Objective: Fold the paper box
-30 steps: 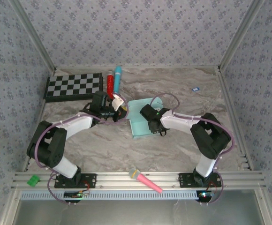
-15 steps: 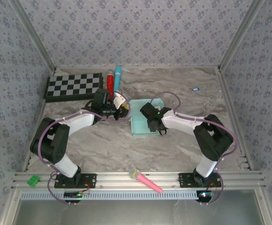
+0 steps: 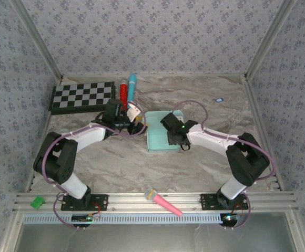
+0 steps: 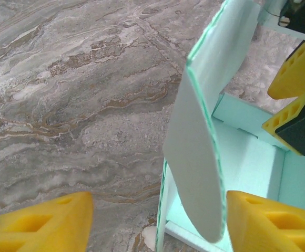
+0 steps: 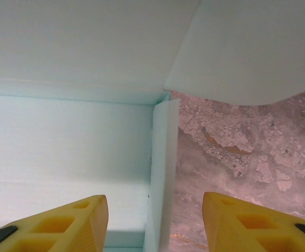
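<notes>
Both hands open up

The left hand (image 3: 139,119), shut a second ago, now has its fingers spread on either side of the raised flap (image 4: 194,157) of the paper box (image 3: 156,139). The right hand (image 5: 155,223) has widened too, and its arm's elbow (image 3: 248,160) has swung out to the right.

**Paper box** (image 3: 155,137): pale mint-blue thin cardboard, partly folded, lying near the middle of the marbled worktop (image 3: 115,163). Its base rests flat, with low side walls raised around it. Left wrist view: 1 rounded flap (image 4: 194,157) stands up from the box's edge, tilted, its cut edge a darker green. The shallow interior shows behind it. Right wrist view: 1 short corner wall (image 5: 163,173) stands upright where 2 panels meet. A curved flap (image 5: 247,52) overhangs the worktop.
</notes>
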`<action>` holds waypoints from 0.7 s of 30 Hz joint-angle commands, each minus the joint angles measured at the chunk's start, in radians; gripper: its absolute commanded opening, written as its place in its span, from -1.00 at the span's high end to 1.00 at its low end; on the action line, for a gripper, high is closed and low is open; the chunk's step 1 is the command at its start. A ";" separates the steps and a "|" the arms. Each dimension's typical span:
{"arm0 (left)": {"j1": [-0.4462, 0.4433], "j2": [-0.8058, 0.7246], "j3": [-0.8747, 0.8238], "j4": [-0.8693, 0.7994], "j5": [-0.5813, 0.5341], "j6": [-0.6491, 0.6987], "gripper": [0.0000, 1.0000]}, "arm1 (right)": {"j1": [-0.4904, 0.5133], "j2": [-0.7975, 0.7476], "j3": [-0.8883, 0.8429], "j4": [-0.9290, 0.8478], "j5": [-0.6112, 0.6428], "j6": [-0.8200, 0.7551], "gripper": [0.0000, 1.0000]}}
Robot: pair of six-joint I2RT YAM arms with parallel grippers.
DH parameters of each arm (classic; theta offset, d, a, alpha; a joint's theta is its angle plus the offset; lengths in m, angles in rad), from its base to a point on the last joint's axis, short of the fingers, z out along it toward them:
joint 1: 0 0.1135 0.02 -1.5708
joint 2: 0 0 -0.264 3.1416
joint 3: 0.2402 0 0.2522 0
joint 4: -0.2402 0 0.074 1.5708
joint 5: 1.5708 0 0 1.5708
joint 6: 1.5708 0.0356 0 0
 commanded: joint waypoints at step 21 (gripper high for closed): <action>0.073 -0.413 -0.020 -0.282 -0.345 -0.141 -0.53 | -0.081 -0.340 -0.193 0.076 0.235 -0.037 -0.05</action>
